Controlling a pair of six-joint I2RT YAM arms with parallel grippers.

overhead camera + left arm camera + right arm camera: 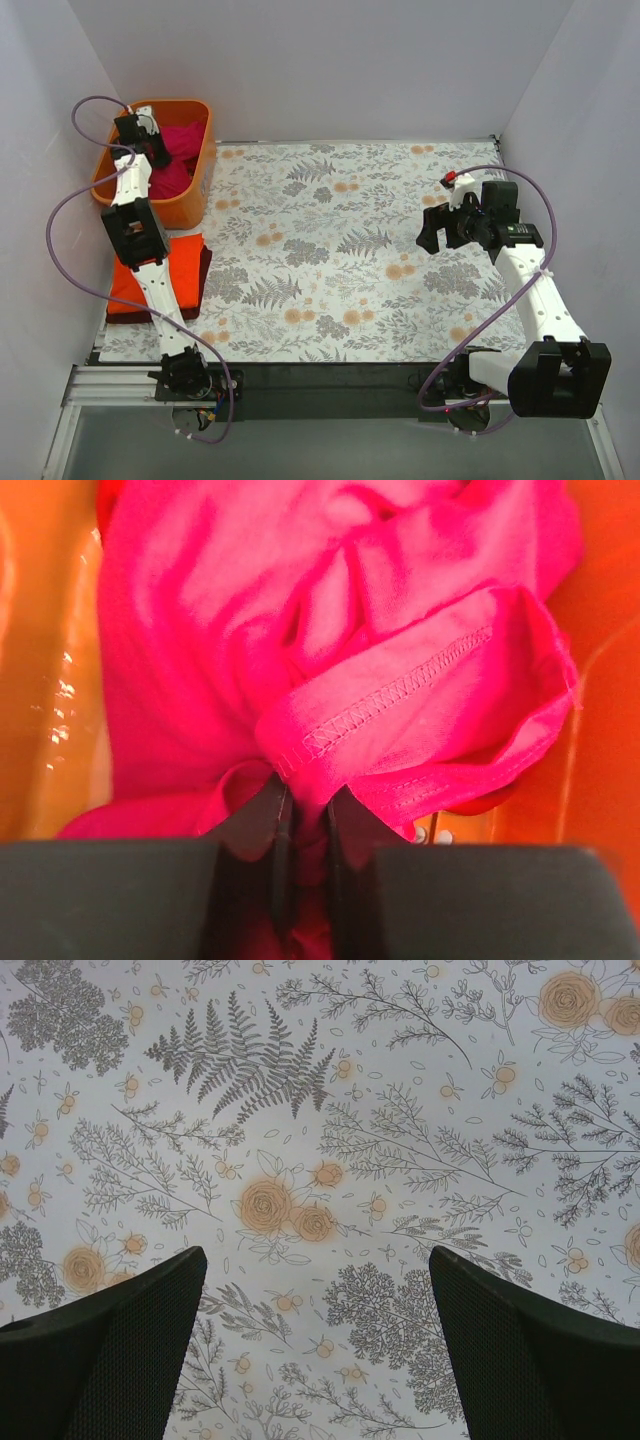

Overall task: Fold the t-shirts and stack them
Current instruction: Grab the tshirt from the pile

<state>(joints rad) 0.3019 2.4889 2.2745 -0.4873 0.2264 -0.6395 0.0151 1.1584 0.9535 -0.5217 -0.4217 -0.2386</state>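
Two folded garments are seen stacked at the far left of the grey floral-printed surface point(330, 250). A bright orange cloth t-shirt point(160, 275) is laid on top of a dark maroon cloth t-shirt point(204, 262), of which only the edges show. That share of the task is judged done.

Just behind the stack, a rigid orange plastic tub point(190, 205) is found, and a crumpled bright magenta-pink cloth t-shirt point(300, 610) is held inside it, not yet folded. Whether further garments lie underneath cannot be told.

The left end effector point(308, 795) is placed inside the tub. Its fingers are drawn almost together and clamped on a stitched, hemmed fold of the magenta-pink t-shirt. The cloth is judged gripped but not yet lifted out, so it remains to be lifted out, spread, folded and stacked.

Over the right side of the surface, the right end effector point(315, 1252) is held above the pattern. Its fingers are spread wide apart, and nothing is held or touched by them.
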